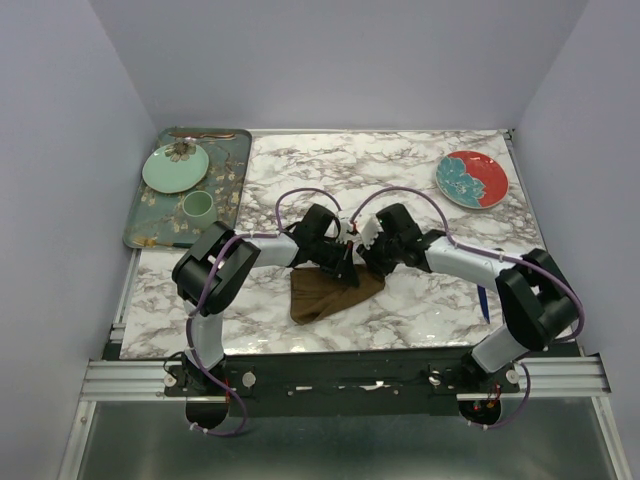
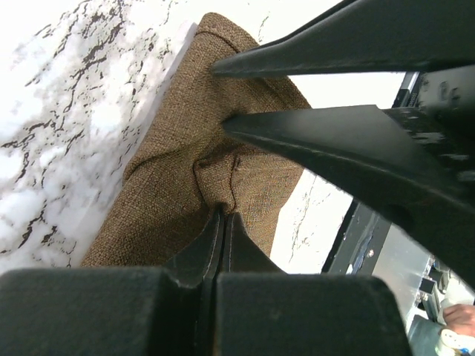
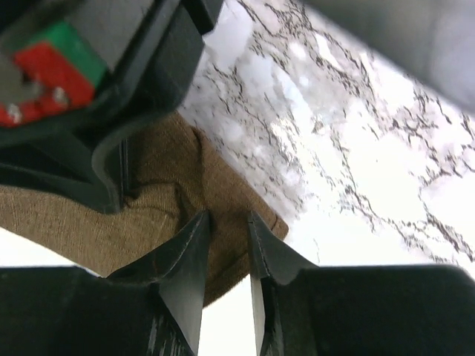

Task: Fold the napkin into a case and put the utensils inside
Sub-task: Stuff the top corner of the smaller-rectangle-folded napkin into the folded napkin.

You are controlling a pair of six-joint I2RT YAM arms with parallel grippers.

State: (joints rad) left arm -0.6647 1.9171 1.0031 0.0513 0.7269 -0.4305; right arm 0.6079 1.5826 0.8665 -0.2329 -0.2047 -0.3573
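Left wrist view: a raised fold of the napkin point(image 2: 171, 148) is pinched between the closed fingers of the left gripper point(image 2: 223, 216). A narrow gap is seen between the right gripper point(image 3: 228, 219) fingers, which are poised at the cloth's right corner without clamping it. The crumpled napkin is spread near the centre of the marble-patterned table point(image 1: 420, 200). A floral tray point(image 1: 150, 215) is set far left and a red plate point(image 1: 472, 180) far right. The table is enclosed by pale lavender walls point(image 1: 330, 60).

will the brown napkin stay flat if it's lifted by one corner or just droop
Likely droops: the napkin bunches into creases where the left tool pinches it, so unheld parts should sag. Probably light, being thin woven cloth. On the smooth marble table it may slide and wrinkle if pushed.
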